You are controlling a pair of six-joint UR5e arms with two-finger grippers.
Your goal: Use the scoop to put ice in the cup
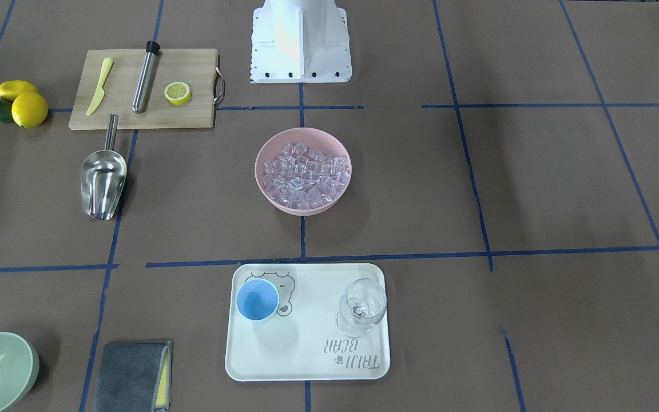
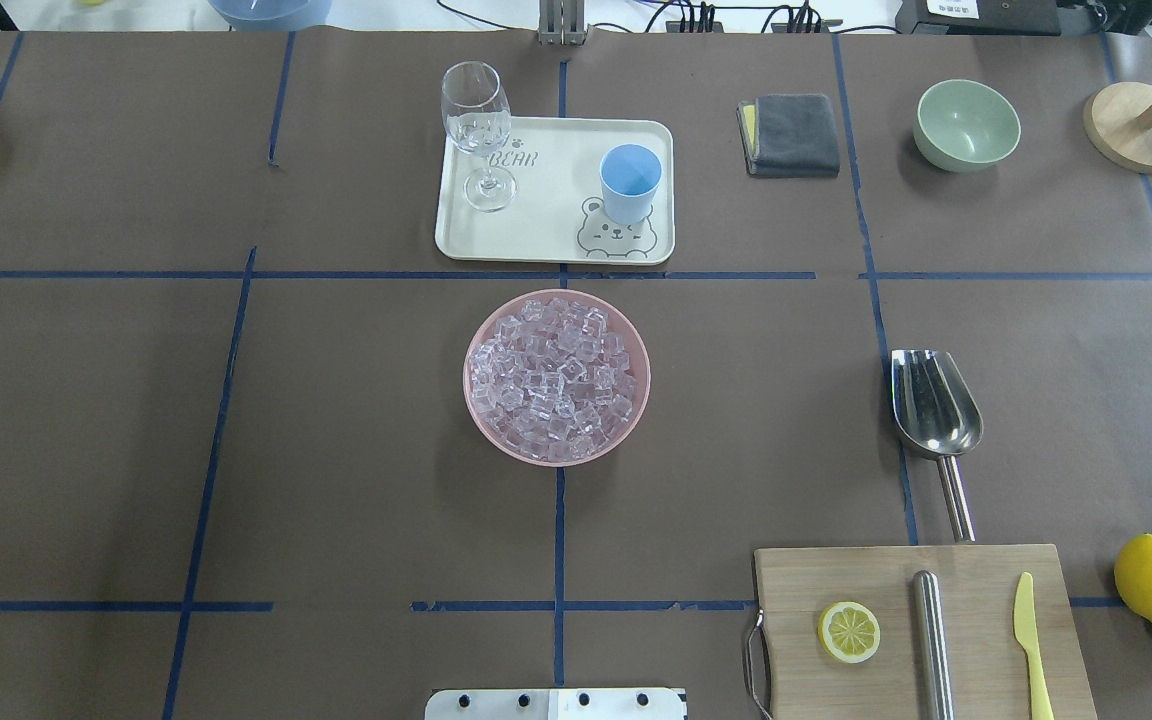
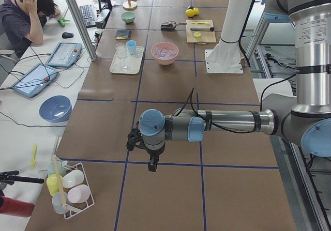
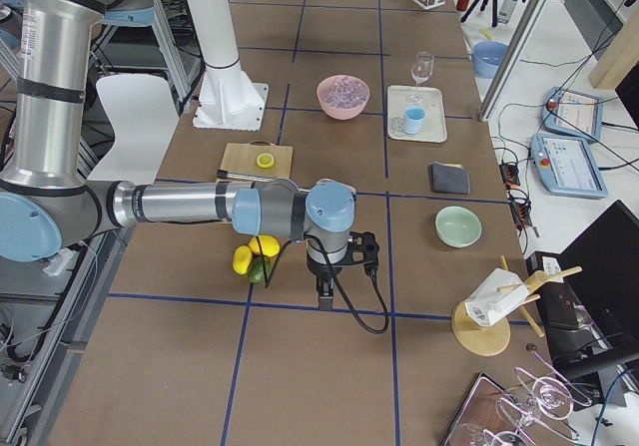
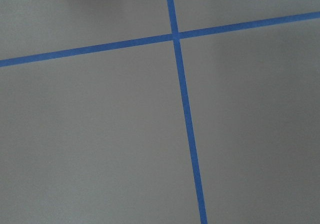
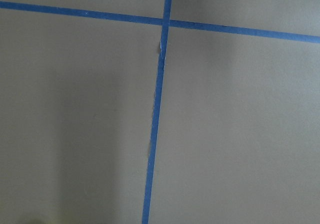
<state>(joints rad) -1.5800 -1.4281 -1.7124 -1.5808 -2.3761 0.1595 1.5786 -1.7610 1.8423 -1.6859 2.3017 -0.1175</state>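
— Though caught only from the side, left gripper (image 3: 151, 164) and right gripper (image 4: 324, 296) hanging over bare bench (image 5: 90, 134), both well apart from the task's things. Fingers apart or together?
— Cannot tell from there. Wrist views: just bench and blue tape (image 6: 157, 103).
— Containers, from overhead?
— Ice (image 2: 556, 378) heaped in pink bowl (image 2: 469, 385), mid-bench. Cup (image 2: 630, 180) upright and empty on cream tray (image 2: 546, 215), near a stemmed glass (image 2: 476, 110). Scoop (image 2: 936, 400) flat on the bench, well apart from bowl, handle end at the wooden board (image 2: 976, 620).
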